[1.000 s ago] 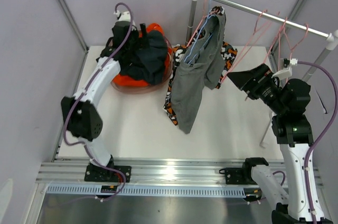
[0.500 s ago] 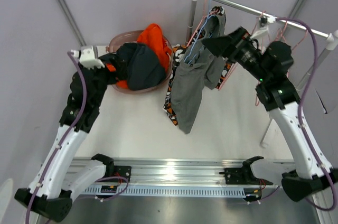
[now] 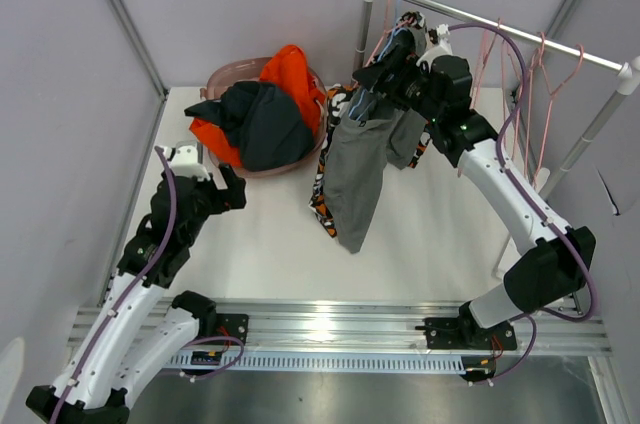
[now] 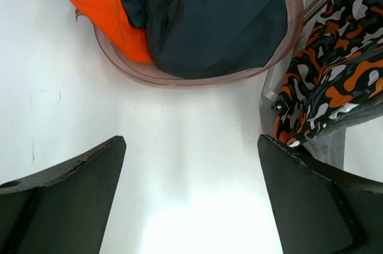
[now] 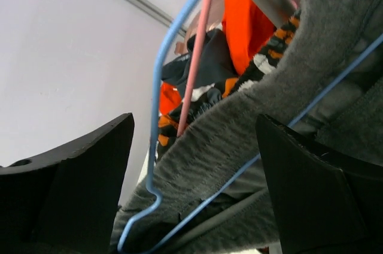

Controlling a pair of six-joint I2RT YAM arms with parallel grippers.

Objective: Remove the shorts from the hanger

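Grey shorts are hung on blue hanger at rail, patterned pair behind. R gripper is held wide open round waistband, unclamped. L gripper is spread open over table, nr basket w/ orange pair & dark pair.

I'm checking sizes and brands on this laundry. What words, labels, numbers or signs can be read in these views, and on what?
None can be read.
The grey shorts, the blotch-patterned shorts and the piled shorts in the pink basket show no visible lettering.
Small marks on the front rail by the left arm's base are too small to read.
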